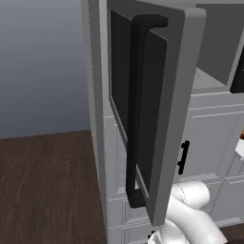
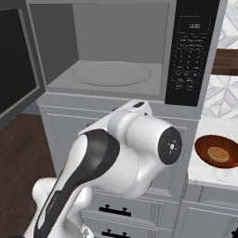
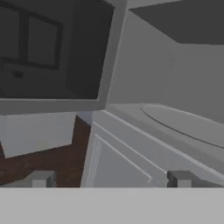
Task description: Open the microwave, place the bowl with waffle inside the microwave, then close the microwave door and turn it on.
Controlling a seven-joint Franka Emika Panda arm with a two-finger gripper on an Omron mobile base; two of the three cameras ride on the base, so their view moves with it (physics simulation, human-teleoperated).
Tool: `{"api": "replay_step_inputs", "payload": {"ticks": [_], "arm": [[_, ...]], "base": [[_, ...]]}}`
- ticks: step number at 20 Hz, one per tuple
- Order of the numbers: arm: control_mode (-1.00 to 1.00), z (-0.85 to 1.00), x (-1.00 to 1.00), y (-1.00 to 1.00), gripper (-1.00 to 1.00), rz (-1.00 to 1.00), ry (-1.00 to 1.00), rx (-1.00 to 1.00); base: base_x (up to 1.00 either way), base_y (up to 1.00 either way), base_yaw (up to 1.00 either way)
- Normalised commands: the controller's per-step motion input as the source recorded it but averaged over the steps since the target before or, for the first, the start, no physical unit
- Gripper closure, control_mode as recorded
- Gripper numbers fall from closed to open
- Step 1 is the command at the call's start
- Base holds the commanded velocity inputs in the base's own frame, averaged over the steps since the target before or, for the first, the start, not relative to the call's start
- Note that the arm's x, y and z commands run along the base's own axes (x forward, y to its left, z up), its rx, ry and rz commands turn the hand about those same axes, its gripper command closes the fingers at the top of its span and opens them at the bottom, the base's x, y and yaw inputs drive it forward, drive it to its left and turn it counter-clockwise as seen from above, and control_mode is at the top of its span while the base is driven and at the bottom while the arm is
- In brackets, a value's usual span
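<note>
Pincer (image 3: 109, 179) stands fully spread with nothing between its tips, as you see in the hand view; microwave door (image 3: 52, 57) hangs swung wide, up and to its left; microwave (image 2: 116, 56) cavity with its round turntable (image 3: 188, 122) lies ahead to its right; bowl (image 2: 218, 152), waffle (image 2: 218, 154) inside, sits on the counter (image 2: 204, 172), well apart from your pincer.
</note>
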Motion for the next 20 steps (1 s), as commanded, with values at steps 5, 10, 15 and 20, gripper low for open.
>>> {"api": "replay_step_inputs", "payload": {"ticks": [5, 10, 15, 20], "arm": [[-1.00, -0.44, 0.00, -0.97, -1.00, 0.00, 0.00, -0.38], [-1.00, -0.51, 0.00, -1.00, -1.00, 0.01, 0.00, -0.36], [-1.00, -0.59, 0.00, -0.95, -1.00, 0.03, 0.00, -0.38], [-1.00, -0.67, 0.04, -0.64, -1.00, 0.00, 0.00, -0.48]], "base": [[0.00, 0.00, 0.00], [0.00, 0.00, 0.00], [0.00, 0.00, 0.00], [0.00, 0.00, 0.00]]}}
